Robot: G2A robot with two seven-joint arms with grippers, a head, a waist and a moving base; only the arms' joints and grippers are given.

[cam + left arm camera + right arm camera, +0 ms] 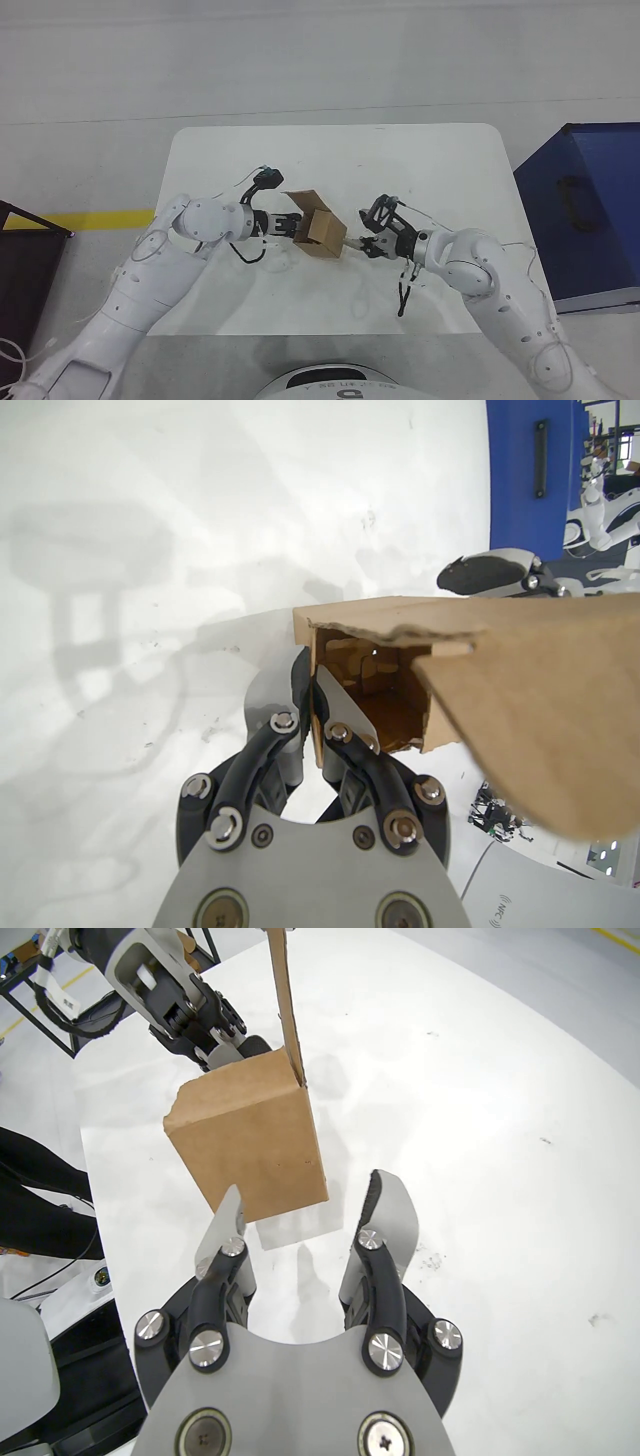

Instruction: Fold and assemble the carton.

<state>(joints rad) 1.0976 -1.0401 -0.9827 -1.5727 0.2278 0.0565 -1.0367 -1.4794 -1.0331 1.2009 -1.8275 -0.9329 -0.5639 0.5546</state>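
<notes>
Now: left gripper [311, 695] pinches wall of small brown cardboard carton [326, 233]; right gripper [307, 1195] spread just right of it. Risk: a push likely twists it free.

Brightness: strong, even, from overhead; white table [440, 160] near washed out.
Shadows: soft and pale, one faint patch on the table beneath the carton [250, 1138]; dark inside the carton in the left wrist view.
Distortion: wide-angle bowing in both wrist views, table edge curved in the right one.
</notes>
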